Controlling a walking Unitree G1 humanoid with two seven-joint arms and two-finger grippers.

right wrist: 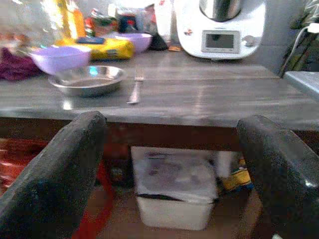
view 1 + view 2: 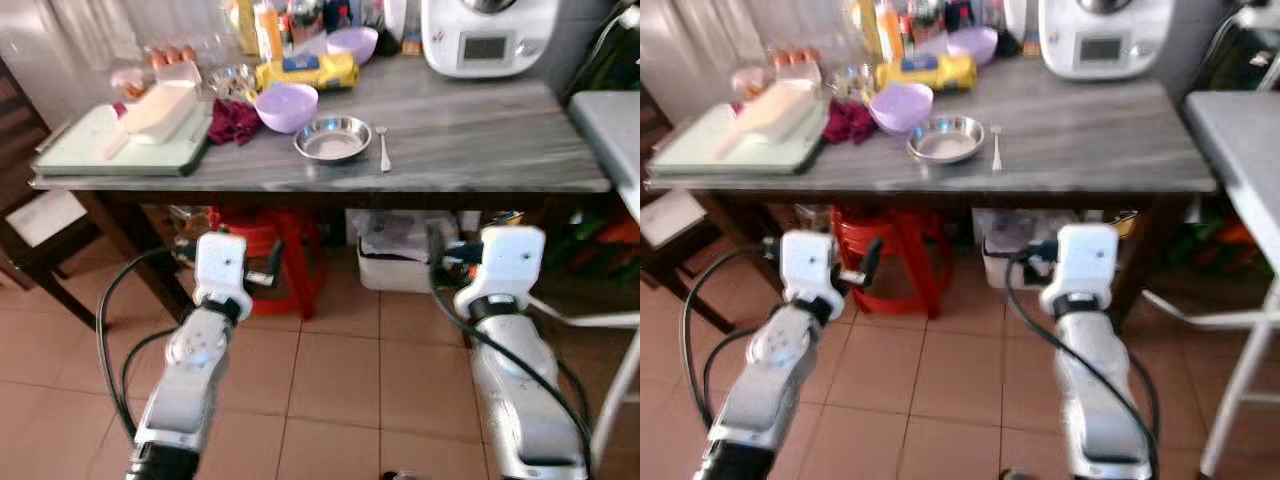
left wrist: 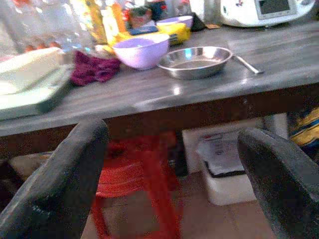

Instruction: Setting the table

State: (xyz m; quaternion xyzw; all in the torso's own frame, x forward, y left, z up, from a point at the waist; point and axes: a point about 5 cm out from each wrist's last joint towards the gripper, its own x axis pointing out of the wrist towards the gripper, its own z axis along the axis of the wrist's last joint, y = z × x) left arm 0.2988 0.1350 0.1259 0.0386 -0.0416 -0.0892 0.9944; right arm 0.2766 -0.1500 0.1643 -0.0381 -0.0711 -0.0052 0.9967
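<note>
A shallow steel dish sits near the front of the grey table, with a metal fork or spoon just to its right. A lilac bowl stands behind the dish to its left, and a second lilac bowl sits farther back. Both arms are held in front of the table. My left gripper is open, its fingers wide apart with nothing between them. My right gripper is open too, fingers framing the table edge below the dish.
A green tray holding a pale block, a maroon cloth, a yellow packet, bottles and a white appliance crowd the table. Under it stand a red stool and a white bin. A dark chair stands left, a white table right.
</note>
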